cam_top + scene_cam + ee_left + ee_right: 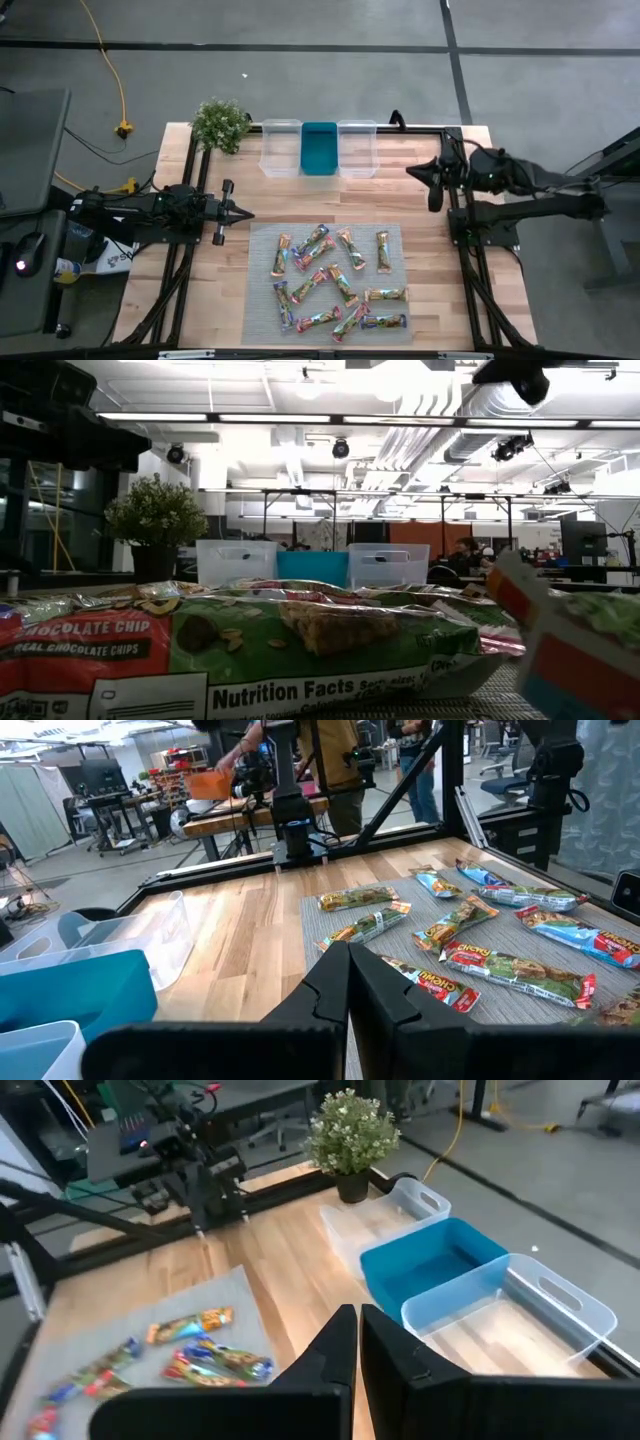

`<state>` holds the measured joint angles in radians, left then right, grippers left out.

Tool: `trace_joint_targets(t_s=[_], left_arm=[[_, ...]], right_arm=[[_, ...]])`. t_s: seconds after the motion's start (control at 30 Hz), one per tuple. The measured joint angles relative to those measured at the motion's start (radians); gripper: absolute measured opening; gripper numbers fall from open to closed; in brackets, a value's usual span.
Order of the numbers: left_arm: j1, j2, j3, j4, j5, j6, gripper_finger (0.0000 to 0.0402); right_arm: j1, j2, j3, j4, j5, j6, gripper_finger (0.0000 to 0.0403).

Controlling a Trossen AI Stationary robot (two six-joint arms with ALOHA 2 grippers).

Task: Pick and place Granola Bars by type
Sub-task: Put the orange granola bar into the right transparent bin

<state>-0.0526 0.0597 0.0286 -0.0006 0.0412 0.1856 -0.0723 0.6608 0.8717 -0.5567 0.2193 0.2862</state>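
My right end effector (432, 190) hangs closed and empty beside the bins (319, 148); my left end effector (222, 210) looks closed, near the bars (335, 280).

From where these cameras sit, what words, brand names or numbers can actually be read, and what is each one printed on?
"CHOCOLATE CHIP": nearest granola bar wrapper, low view.
"REAL CHOCOLATE CHIPS": same wrapper, red part, just below.
"Nutrition Facts": same wrapper, green part; the finer print beside it is too small to read.
"CHEWY": red end of a bar on the grey mat, left wrist view.
Print on the other bars, seen from above, is too small to read.
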Motion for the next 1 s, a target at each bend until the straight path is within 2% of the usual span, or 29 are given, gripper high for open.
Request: trace_joint_targets(t_s=[0.23, 0.43, 0.6, 0.73, 1.0], left_arm=[[0.000, 0.000, 0.000, 0.000, 0.000, 0.000, 0.0001], [0.000, 0.000, 0.000, 0.000, 0.000, 0.000, 0.0001], [0.000, 0.000, 0.000, 0.000, 0.000, 0.000, 0.0001], [0.000, 0.000, 0.000, 0.000, 0.000, 0.000, 0.0001], [0.000, 0.000, 0.000, 0.000, 0.000, 0.000, 0.0001]], right_arm=[[0.000, 0.210, 0.264, -0.173, -0.034, 0.024, 0.0000], [0.000, 0.394, 0.401, -0.392, -0.009, 0.097, 0.0000], [0.000, 0.524, 0.427, -0.537, -0.052, 0.195, 0.0000], [0.000, 0.616, 0.427, -0.612, -0.145, 0.288, 0.0000], [0.023, 0.751, 0.427, -0.622, -0.205, 0.555, 0.0000]])
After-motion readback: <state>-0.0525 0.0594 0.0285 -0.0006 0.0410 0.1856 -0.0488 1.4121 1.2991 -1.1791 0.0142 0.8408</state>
